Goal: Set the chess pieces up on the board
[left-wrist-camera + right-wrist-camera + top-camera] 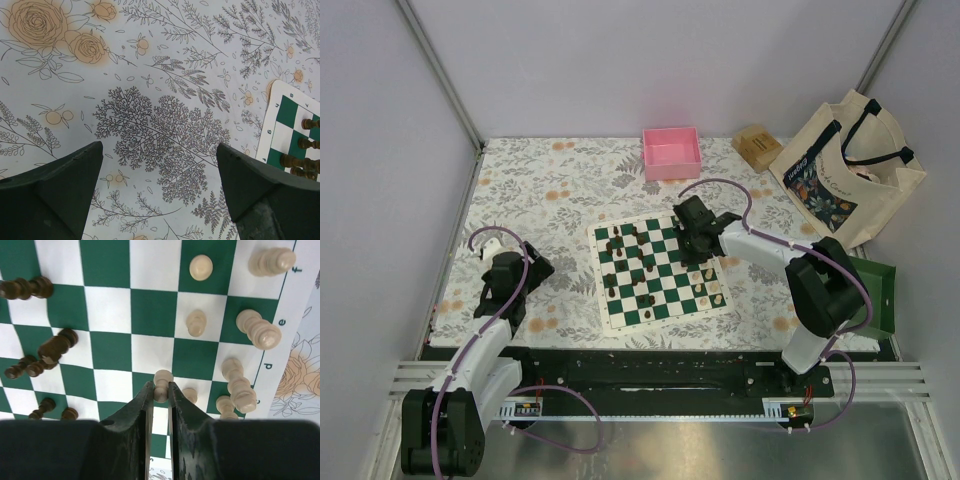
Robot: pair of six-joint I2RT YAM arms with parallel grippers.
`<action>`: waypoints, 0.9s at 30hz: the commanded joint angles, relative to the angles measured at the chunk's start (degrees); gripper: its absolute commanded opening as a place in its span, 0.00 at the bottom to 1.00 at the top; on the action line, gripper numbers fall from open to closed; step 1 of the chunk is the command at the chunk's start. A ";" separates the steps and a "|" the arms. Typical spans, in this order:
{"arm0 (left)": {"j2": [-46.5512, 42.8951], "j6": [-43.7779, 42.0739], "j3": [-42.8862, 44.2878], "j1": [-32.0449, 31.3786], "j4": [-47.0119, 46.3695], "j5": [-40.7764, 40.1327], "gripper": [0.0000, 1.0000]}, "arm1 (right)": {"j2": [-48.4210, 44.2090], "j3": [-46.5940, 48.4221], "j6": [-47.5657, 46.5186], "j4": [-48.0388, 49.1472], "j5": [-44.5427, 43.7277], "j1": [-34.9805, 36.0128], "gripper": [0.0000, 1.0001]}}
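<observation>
Right wrist: right gripper clamped on cream pawn above board. Cream pieces crowd just beside it, so sloppy release could topple them. Left gripper fingers apart, off board's edge.

The right tool grips the head of the cream pawn.

Dark and cream chess pieces sit scattered across the green-and-white board.
</observation>
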State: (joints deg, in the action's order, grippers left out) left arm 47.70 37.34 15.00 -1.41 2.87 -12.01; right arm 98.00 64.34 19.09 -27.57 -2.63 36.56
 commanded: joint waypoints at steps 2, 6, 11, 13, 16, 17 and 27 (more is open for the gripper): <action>-0.68 -0.34 1.34 0.09 -2.96 -0.12 0.99 | -1.40 -1.32 0.86 1.29 -2.11 -1.22 0.19; -0.68 -0.34 1.34 0.00 -3.05 -0.12 0.99 | -1.23 -1.41 0.77 1.56 -2.81 -1.57 0.19; -0.51 -0.25 1.43 0.00 -2.96 -0.03 0.99 | -0.79 -0.53 0.68 1.64 -2.99 -2.37 0.19; -0.42 -0.25 1.43 0.09 -2.96 -0.03 0.99 | -0.44 -0.18 0.68 1.64 -3.17 -2.63 0.19; -0.51 -0.43 1.43 0.09 -2.96 -0.03 0.99 | 0.18 0.09 0.77 1.64 -2.90 -2.80 0.19; -0.42 -0.43 1.52 0.09 -2.96 0.06 0.99 | 0.44 0.09 0.86 1.64 -2.82 -2.81 0.19; -0.42 -0.43 1.52 0.00 -2.96 0.06 0.99 | 2.20 -0.26 0.95 3.05 -3.43 -3.16 0.20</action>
State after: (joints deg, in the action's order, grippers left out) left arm 47.72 37.34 15.00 -1.41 2.90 -12.01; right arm 99.77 62.98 19.38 -26.70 -4.05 34.04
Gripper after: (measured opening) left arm 0.988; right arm 0.229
